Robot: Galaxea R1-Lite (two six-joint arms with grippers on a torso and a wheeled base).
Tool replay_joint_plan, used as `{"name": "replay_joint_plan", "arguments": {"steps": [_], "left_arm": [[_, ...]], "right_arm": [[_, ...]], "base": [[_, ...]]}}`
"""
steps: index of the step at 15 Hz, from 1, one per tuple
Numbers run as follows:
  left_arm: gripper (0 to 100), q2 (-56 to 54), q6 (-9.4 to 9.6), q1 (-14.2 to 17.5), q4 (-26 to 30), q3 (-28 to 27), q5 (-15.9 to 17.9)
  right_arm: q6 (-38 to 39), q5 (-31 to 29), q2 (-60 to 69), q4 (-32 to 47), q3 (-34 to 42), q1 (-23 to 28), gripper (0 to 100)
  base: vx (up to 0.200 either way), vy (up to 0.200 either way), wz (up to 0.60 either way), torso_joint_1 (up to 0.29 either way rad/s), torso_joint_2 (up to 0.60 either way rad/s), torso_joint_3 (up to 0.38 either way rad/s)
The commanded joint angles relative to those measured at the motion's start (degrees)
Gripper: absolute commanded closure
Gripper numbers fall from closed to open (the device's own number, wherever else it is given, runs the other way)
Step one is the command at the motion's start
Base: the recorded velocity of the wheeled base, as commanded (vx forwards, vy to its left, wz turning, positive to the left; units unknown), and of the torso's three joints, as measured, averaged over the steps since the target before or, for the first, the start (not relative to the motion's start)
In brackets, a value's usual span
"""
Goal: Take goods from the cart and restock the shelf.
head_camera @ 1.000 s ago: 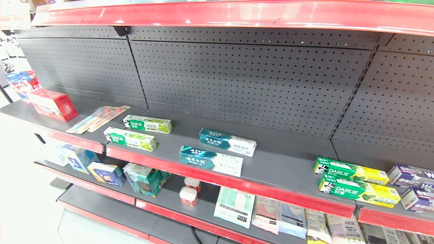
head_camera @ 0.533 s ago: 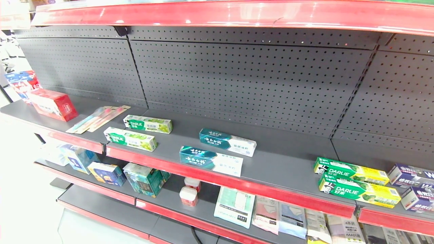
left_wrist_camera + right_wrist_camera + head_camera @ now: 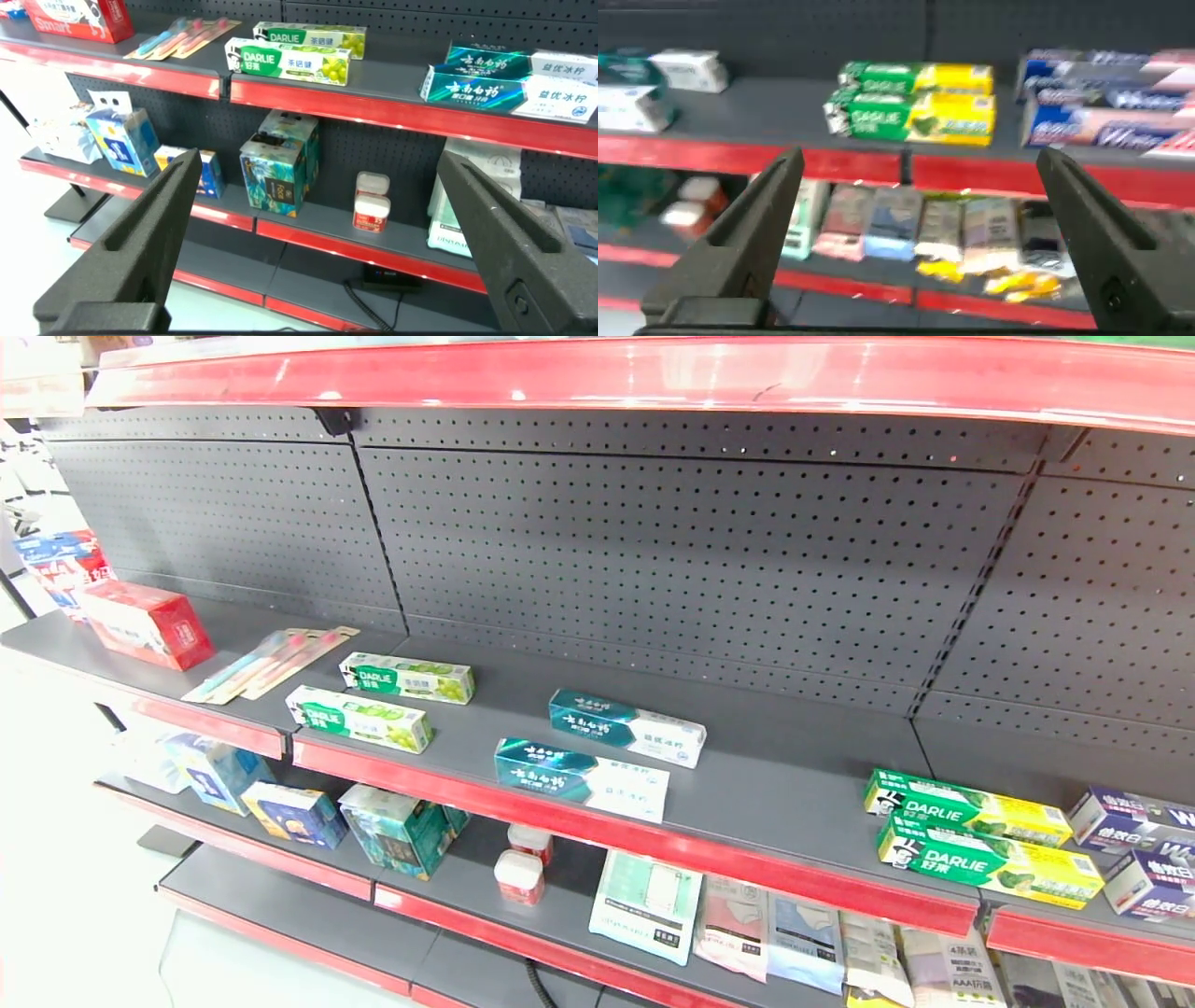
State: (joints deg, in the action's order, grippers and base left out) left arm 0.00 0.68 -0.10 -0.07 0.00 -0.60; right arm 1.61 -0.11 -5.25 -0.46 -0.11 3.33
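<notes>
A dark shelf [image 3: 794, 775] with a red front edge crosses the middle of the frame before a black pegboard [image 3: 691, 541]. At far left sits a red box [image 3: 145, 623], toothbrush packs [image 3: 271, 663] just right of it. Next lie two pale green toothpaste boxes [image 3: 359, 717], two teal and white boxes [image 3: 581, 779] near centre, and two green and yellow boxes [image 3: 990, 859] touching at lower right. Below, a lower shelf [image 3: 565, 901] holds cartons [image 3: 397, 831], two small jars [image 3: 518, 877] and what seem flat pouches [image 3: 646, 905].

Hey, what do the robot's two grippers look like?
The left gripper and right gripper look alike. Each has two matte black fingers, long flat-sided wedges that narrow to blunt tips, with a stepped ridge running along each one's length.
</notes>
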Motion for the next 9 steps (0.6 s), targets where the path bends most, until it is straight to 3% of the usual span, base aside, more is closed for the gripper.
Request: {"name": "replay_joint_plan", "arguments": {"steps": [1, 4, 9], "left_arm": [[0, 0.0, 0.02, 0.0, 0.0, 0.0, 0.0], [0, 0.0, -0.16, 0.0, 0.0, 0.0, -0.1], [0, 0.0, 0.11, 0.0, 0.0, 0.0, -0.1]], "right_arm": [[-3.8, 2.0, 0.7, 0.4, 0.1, -6.1, 0], [0.3, 1.2, 5.3, 0.4, 0.1, -3.2, 0], [-1.3, 0.3, 5.2, 0.5, 0.1, -3.2, 0]], "base": [[0.0, 0.0, 0.0, 0.0, 0.0, 0.0], [0.0, 0.0, 0.0, 0.0, 0.0, 0.0], [0.0, 0.0, 0.0, 0.0, 0.0, 0.0]]}}
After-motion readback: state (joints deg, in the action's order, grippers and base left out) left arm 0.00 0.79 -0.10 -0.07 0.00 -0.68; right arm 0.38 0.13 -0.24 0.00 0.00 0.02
